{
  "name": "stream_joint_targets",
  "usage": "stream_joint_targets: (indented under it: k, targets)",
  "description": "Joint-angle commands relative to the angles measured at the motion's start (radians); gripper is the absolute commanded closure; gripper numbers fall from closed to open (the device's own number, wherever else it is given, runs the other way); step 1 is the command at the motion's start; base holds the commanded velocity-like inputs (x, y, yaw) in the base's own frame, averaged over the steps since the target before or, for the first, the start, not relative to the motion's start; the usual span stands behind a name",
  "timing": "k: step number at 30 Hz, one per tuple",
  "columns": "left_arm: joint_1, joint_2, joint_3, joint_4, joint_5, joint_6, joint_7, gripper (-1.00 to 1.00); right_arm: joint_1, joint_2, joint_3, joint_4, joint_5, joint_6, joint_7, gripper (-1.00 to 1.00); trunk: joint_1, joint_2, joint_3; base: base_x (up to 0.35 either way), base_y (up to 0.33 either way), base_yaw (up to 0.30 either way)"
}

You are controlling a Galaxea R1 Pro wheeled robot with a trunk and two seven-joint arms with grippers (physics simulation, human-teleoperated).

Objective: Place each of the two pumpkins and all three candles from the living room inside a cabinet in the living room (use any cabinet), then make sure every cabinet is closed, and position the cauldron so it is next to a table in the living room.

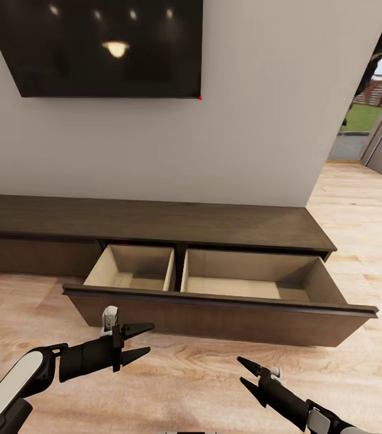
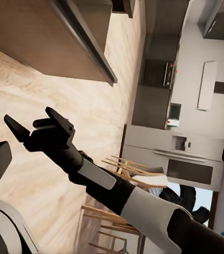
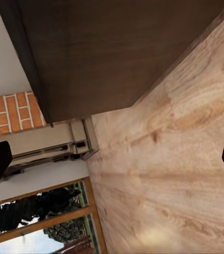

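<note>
The long dark-brown cabinet (image 1: 143, 220) stands against the wall under the TV. Its wide drawer (image 1: 215, 319) is pulled out, and both pale beige compartments (image 1: 132, 268) (image 1: 251, 274) hold nothing. My left gripper (image 1: 140, 342) hovers open over the floor just in front of the drawer's left end. My right gripper (image 1: 245, 374) is open too, lower and in front of the drawer's middle; it also appears in the left wrist view (image 2: 29, 119). In the right wrist view the dark drawer front (image 3: 106, 53) meets the floor. Pumpkins, candles and cauldron are out of view.
A black TV (image 1: 94, 48) hangs on the off-white wall. Light wood-plank floor (image 1: 185, 386) runs right to an opening onto grass (image 1: 363, 114). Wooden chairs (image 2: 127, 169) and kitchen units (image 2: 159, 79) show in the left wrist view, red brick (image 3: 11, 114) in the right wrist view.
</note>
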Motion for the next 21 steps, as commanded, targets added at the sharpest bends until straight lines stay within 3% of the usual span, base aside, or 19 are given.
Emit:
stream_joint_targets:
  k: [1,7,12,21]
  targets:
    - [-0.001,0.000,-0.002,0.000,0.007,0.001,0.007,-1.00,-0.001,0.001,0.009,0.003,-0.009,0.009,0.004,-1.00,-0.004,0.007,0.002,0.000,0.000,0.000]
    - [-0.001,0.001,-0.009,0.000,0.000,0.000,0.019,-1.00,-0.001,0.000,0.009,0.002,-0.004,0.017,-0.026,-1.00,-0.027,0.049,0.019,0.000,0.000,0.164]
    - [-0.001,-0.001,-0.004,0.001,0.006,-0.001,0.098,-1.00,-0.001,-0.002,0.009,0.001,-0.003,0.023,-0.079,-1.00,-0.046,0.084,0.029,0.000,0.000,0.229]
    - [-0.001,-0.003,-0.004,0.000,0.007,-0.002,0.127,-1.00,-0.001,-0.005,0.009,0.001,-0.003,0.025,-0.085,-1.00,-0.081,0.147,0.047,-0.001,0.000,0.220]
